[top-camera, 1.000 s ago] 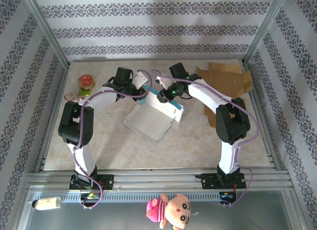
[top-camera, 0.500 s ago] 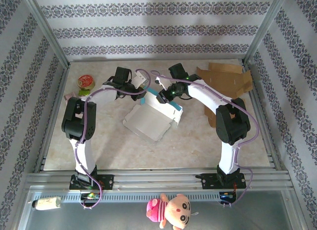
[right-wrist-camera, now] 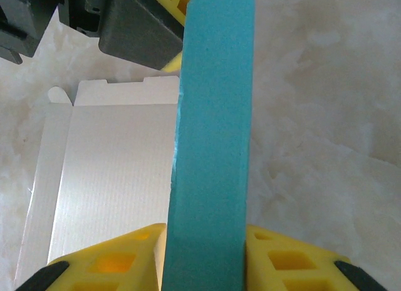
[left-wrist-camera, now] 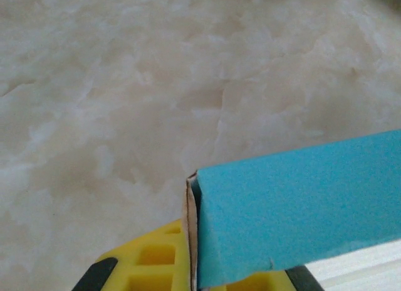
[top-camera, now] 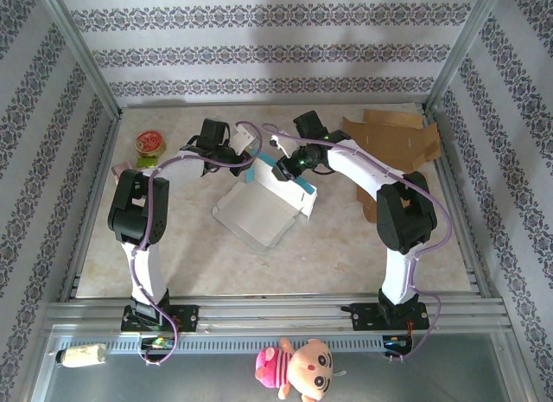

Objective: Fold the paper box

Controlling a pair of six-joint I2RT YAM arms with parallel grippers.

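Left fingers [left-wrist-camera: 153,263] are pressed together on the corner of the teal flap [left-wrist-camera: 294,222] of the paper box [top-camera: 263,207]. In the left wrist view the flap's raw brown edge sits right in the yellow pads. The teal face runs off to the right of them, and the marbled surface [left-wrist-camera: 125,84] lies beyond. Right fingers [right-wrist-camera: 109,263] pinch the teal flap too, with one yellow pad against each face. The flap stands on edge and runs straight away from the fingers, up to the black body of the left arm [right-wrist-camera: 125,28]. To the left of the right fingers the box's white panel [right-wrist-camera: 113,166] lies flat on the surface, with small tabs along its far edge. In the top view both sets of fingers sit close together at the far edge of the box, left one on its left corner, right one just beside it. The white body of the box lies open and tilted on the near side of them, toward the arm bases. Brown cardboard sheets [top-camera: 393,138] lie to the right of the right fingers, well apart. A round red-and-green tin [top-camera: 150,143] sits left of the left fingers, also well apart. A pink plush toy [top-camera: 298,363] lies on the metal ledge by the bases, far from both.
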